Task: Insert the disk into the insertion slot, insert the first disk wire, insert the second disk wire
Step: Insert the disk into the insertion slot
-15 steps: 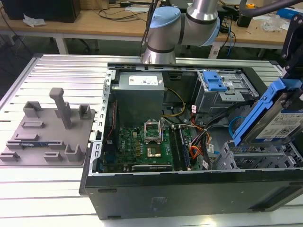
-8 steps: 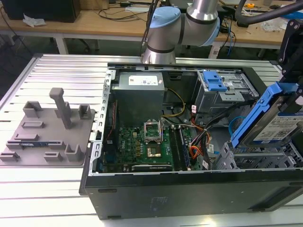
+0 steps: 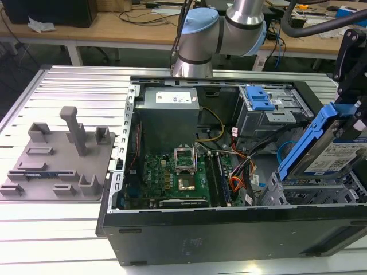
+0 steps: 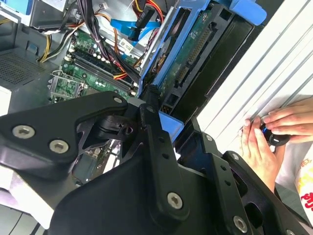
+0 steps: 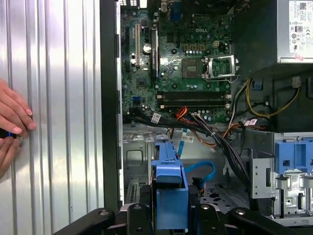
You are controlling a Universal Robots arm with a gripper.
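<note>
Ribbed table (image 3: pixel 57 80) — open computer case (image 3: pixel 229 238), disk (image 3: pixel 335 157) in gripper (image 5: pixel 171 220) above insertion slot (image 3: pixel 309 195)

A green motherboard (image 3: pixel 183 172) lies inside the open black case (image 3: pixel 229 235), lower than the end effector (image 3: pixel 352 109). The metal cage with a blue latch (image 3: pixel 261 103) stands near it. The grey power supply (image 3: pixel 170 112) is farther off. A grey fixture plate (image 3: pixel 54 157) rests on the ribbed counter (image 3: pixel 57 229), farthest away.

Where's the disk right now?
At the exterior view's right, the disk is held tilted in the claw, its lower end just over the grey insertion slot and to the right of the motherboard. It is not yet seated.
</note>
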